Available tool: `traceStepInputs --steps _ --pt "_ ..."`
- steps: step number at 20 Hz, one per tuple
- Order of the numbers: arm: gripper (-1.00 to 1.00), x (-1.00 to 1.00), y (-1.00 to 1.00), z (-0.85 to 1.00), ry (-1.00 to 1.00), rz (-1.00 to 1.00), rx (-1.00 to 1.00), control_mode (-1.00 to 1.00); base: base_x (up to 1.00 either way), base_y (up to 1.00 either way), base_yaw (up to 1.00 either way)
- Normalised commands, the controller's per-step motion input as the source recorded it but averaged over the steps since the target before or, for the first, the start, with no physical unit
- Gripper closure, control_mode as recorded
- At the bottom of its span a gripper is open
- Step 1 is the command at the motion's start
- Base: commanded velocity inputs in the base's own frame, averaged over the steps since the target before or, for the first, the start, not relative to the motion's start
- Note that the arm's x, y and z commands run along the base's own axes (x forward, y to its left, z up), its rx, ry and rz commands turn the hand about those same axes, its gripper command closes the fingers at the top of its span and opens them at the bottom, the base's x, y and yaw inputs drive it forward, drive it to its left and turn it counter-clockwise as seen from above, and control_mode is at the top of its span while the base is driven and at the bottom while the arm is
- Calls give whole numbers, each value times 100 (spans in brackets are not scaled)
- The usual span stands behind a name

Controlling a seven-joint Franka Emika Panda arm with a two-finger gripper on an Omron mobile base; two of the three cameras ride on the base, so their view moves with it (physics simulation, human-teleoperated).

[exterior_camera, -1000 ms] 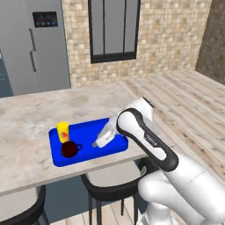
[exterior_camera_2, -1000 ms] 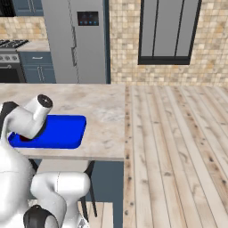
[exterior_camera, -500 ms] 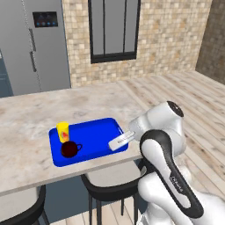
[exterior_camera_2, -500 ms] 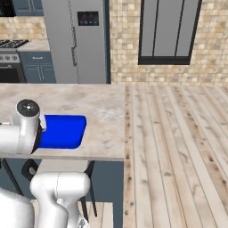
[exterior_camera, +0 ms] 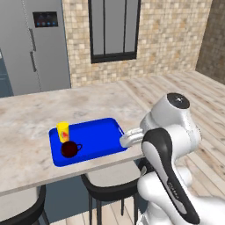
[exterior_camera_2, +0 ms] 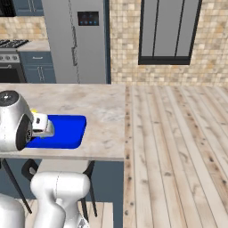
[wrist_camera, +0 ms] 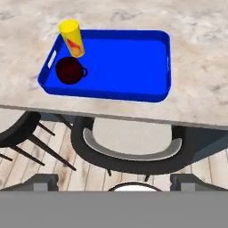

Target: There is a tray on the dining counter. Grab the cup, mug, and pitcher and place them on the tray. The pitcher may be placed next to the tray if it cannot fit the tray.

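Well beyond the open jaws, cup (wrist_camera: 72, 38) and mug (wrist_camera: 69, 70) on tray (wrist_camera: 129, 58)

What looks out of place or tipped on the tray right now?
Nothing stands out. The yellow cup and the dark mug both stand upright, close together at one end of the blue tray, which lies flat on the dining counter. No spill shows. The claw is open, back off the counter's edge, above a stool.
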Motion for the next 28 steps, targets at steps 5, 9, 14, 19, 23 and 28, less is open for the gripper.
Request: traceStepInputs --steps 5,9,14,19,23,28 --pt "-100 -23 -59 45 32 -32 4 -100 0 0 0" --pt "-100 -19 -24 60 20 -5 22 -100 0 0 0" --pt "-100 -32 -11 31 9 0 21 -100 0 0 0" --pt "-100 -11 17 3 4 0 -14 -100 0 0 0" --pt "-100 -8 42 0 0 0 -45 -100 0 0 0" --pt "-100 -32 8 0 -1 4 -26 -100 0 0 0"
